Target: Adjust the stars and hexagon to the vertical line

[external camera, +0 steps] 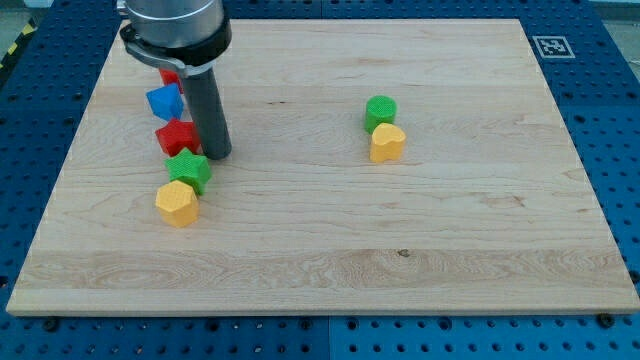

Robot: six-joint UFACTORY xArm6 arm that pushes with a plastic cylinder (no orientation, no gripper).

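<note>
Stars and a hexagon form a rough column at the view's left of the wooden board (320,250): blue block (164,101), red star (177,136), green star (189,170), then yellow hexagon (178,204) lowest. A small red block (170,76) peeks out behind the rod (mostly hidden). My tip (217,155) rests just right of the red star; it has no fingers. Well apart, a green cylinder (380,111) touches a yellow block (387,143).

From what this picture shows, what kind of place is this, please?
Probably a robotics lab bench. A wooden board lies on a blue perforated table, with a printed marker tag just outside the board's far right corner. My tip stands beside the red star among small coloured blocks.
</note>
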